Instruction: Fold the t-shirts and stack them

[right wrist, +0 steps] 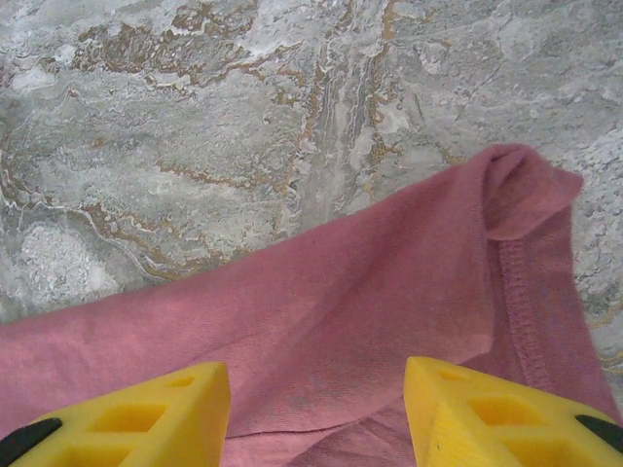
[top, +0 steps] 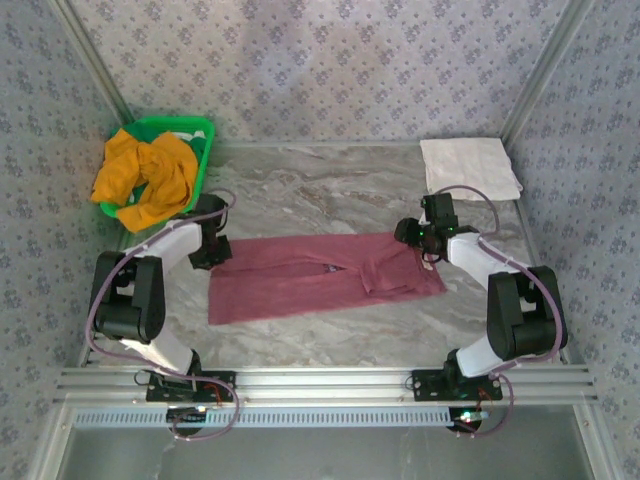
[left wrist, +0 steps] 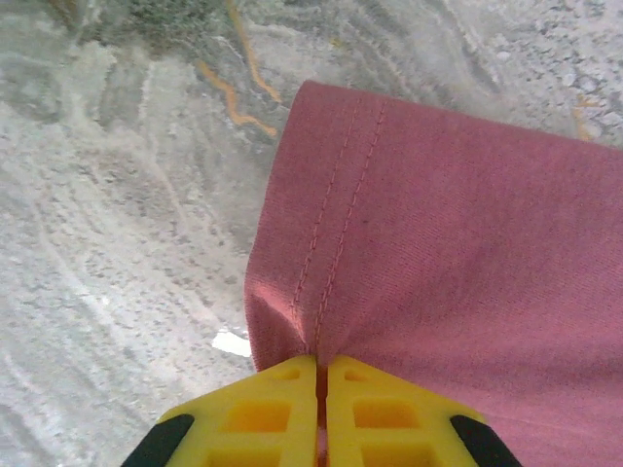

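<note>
A maroon t-shirt (top: pixel 320 278) lies across the middle of the marble table, folded into a long band. My left gripper (top: pixel 214 254) is at the shirt's far left corner. In the left wrist view its yellow fingers (left wrist: pixel 282 389) are pressed together, and my left gripper (left wrist: pixel 321 364) is shut on the stitched hem of the maroon t-shirt (left wrist: pixel 458 243). My right gripper (top: pixel 419 242) is over the shirt's far right end. In the right wrist view my right gripper (right wrist: pixel 316 379) stands open, its fingers (right wrist: pixel 165 404) spread wide above the maroon t-shirt (right wrist: pixel 341 302). A mustard-orange t-shirt (top: pixel 148 178) is bunched in the basket.
A green plastic basket (top: pixel 203 135) sits at the far left corner of the table (top: pixel 320 190). A folded white cloth (top: pixel 470 166) lies at the far right. Patterned walls close in the back and both sides. A metal rail (top: pixel 320 382) runs along the near edge.
</note>
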You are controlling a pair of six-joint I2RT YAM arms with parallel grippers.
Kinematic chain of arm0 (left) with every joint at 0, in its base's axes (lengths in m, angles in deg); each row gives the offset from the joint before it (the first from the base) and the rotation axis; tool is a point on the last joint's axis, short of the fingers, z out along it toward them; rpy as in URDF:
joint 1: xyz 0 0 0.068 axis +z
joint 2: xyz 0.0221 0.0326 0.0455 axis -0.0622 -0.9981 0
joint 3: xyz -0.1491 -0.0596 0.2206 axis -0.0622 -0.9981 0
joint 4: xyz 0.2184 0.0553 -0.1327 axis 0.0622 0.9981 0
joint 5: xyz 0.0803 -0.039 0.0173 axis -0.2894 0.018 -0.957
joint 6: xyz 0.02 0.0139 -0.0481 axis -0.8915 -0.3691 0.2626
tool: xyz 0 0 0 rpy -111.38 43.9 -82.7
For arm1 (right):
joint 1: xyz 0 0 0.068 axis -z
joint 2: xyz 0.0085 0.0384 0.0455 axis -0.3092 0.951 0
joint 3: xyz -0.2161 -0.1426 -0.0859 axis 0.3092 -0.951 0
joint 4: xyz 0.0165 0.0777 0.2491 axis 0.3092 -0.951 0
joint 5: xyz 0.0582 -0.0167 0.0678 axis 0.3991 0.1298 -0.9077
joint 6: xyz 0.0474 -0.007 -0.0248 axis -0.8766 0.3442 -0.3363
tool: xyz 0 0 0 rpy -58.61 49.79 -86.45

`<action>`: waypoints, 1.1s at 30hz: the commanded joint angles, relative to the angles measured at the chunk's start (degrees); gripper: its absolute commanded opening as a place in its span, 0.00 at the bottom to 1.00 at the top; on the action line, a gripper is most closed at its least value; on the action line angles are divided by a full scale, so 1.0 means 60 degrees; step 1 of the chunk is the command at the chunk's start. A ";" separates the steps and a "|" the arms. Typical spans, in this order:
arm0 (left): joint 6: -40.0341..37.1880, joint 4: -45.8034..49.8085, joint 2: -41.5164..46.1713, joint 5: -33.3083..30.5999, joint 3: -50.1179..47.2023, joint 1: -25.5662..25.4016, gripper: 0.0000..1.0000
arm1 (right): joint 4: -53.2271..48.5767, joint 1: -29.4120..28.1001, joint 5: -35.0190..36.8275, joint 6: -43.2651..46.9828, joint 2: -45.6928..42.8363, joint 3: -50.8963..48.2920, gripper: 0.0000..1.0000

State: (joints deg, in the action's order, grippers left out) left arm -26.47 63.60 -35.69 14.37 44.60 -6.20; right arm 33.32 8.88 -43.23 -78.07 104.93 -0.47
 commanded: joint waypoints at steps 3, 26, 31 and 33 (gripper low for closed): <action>-0.0363 0.1390 0.0105 -0.1382 0.0755 -0.0378 0.13 | 0.0044 0.0088 -0.0106 -0.0139 -0.0112 -0.0093 0.53; -0.0519 -0.1642 0.0068 0.1384 0.0356 -0.1069 0.34 | -0.1570 -0.1379 0.0128 -0.0196 -0.1167 -0.0247 0.50; -0.0333 -0.2243 -0.0585 0.1563 0.0084 -0.1047 0.33 | -0.1356 -0.0858 -0.0363 -0.0323 -0.0957 -0.0643 0.46; -0.0230 -0.2276 -0.0810 0.1580 0.0062 -0.1016 0.33 | -0.1482 -0.0703 -0.0487 -0.0202 -0.0503 -0.0423 0.45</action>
State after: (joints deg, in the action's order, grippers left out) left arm -29.03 52.43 -39.19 21.91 45.45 -12.32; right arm 26.21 3.55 -44.39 -78.96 99.64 -3.49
